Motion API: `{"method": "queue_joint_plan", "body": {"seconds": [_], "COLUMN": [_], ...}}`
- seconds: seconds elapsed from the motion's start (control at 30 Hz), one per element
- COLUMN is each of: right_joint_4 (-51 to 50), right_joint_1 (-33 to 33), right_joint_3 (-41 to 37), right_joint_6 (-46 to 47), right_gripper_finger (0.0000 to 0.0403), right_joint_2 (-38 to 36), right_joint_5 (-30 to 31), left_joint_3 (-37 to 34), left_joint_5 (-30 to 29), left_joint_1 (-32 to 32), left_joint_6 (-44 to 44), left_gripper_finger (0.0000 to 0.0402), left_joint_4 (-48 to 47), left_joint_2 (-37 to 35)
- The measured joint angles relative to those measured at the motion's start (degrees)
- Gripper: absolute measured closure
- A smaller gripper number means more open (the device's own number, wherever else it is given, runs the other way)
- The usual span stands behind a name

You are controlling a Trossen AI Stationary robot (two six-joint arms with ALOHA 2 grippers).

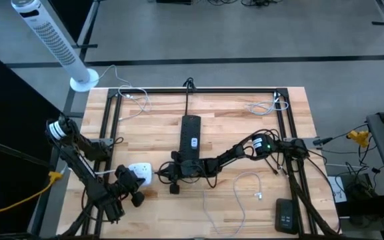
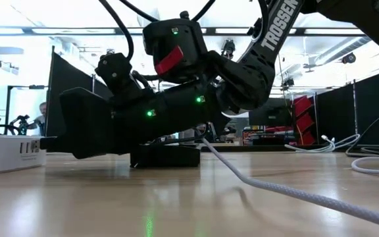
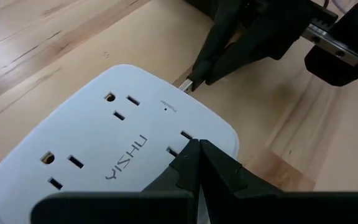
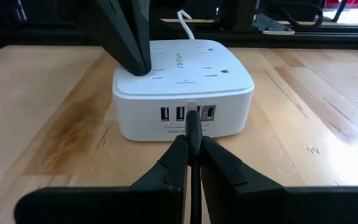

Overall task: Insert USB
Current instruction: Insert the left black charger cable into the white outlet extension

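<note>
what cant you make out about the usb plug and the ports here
- Right wrist view: the right gripper and its USB plug cover the third port on the white power hub; whether the plug is seated is unclear.
- High view: ports too small.
- Low view: the arm hides the plug.

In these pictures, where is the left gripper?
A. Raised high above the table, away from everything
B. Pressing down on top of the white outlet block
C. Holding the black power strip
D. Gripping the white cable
B: the left wrist view shows the left gripper, fingers shut, resting on top of the white outlet block, while the right gripper brings the USB plug to its front ports.
</note>
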Motion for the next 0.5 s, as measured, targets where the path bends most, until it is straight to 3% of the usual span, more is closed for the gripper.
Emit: {"method": "queue_joint_plan", "body": {"seconds": [0.5], "right_joint_4": [-0.2], "right_joint_1": [0.3], "right_joint_3": [0.0], "right_joint_6": [0.2], "right_gripper_finger": [0.0386], "right_joint_2": [0.0], "right_joint_5": [-2.8], "left_joint_3": [0.0], "left_joint_5": [-0.8], "left_joint_1": [0.0], "left_joint_6": [0.3], "left_gripper_finger": [0.0401], "left_joint_4": [0.6], "left_joint_2": [0.5]}}
